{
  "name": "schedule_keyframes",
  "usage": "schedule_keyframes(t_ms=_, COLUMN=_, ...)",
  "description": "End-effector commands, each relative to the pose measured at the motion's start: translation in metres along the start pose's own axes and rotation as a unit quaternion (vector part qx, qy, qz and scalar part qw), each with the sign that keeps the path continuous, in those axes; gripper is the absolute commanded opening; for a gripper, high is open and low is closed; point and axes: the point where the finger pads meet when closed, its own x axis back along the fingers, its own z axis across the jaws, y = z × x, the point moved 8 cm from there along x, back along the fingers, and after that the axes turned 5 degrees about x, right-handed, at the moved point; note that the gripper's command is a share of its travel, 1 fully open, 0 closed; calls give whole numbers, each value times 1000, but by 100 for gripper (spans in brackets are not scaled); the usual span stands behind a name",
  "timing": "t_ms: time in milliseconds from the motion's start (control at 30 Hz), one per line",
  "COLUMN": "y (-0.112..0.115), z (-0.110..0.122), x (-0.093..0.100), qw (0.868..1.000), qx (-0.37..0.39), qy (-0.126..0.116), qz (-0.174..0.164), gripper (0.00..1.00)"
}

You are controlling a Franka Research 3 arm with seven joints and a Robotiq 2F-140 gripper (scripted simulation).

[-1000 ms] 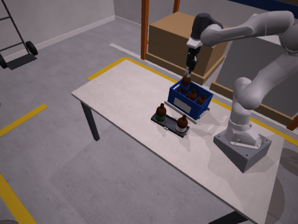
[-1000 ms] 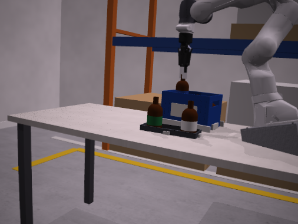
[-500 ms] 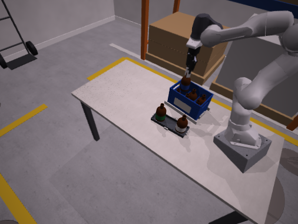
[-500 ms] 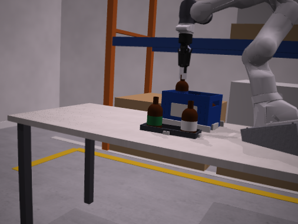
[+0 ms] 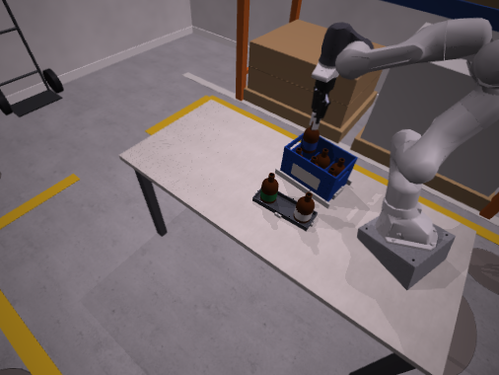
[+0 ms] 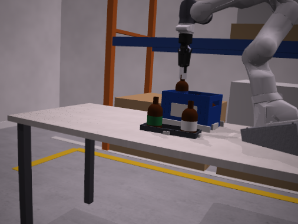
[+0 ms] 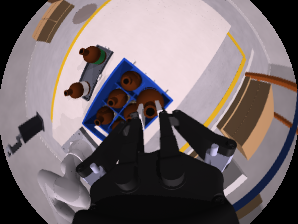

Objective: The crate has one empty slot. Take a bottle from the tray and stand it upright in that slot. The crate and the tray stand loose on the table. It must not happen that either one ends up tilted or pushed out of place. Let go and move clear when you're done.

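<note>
Blue-labelled bottle [image 5: 310,140] [image 6: 182,86] [image 7: 151,98] upright below gripper [image 5: 314,120] [image 6: 183,73] [image 7: 150,108], neck between fingertips.

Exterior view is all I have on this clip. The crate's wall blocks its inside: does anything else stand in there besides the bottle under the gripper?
Observer: Yes. The wrist view shows five other bottles in the crate.

Reviewer: Which slot is the one under the gripper lined up with?

Observer: From the wrist view, the held bottle is at a corner slot, at the crate's end farther from the arm's base.

Reviewer: And its label?

Observer: Blue, clear in the earlier exterior view.
</note>
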Motion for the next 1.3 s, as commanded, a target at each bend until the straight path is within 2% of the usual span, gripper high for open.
schedule_keyframes(t_ms=0, y=0, z=1, x=0, qw=1000, qx=-3, qy=2, qz=1, gripper=0)
schedule_keyframes(t_ms=800, y=0, z=1, x=0, qw=1000, qx=-3, qy=2, qz=1, gripper=0)
schedule_keyframes(t_ms=1267, y=0, z=1, x=-7, qw=1000, qx=-3, qy=2, qz=1, gripper=0)
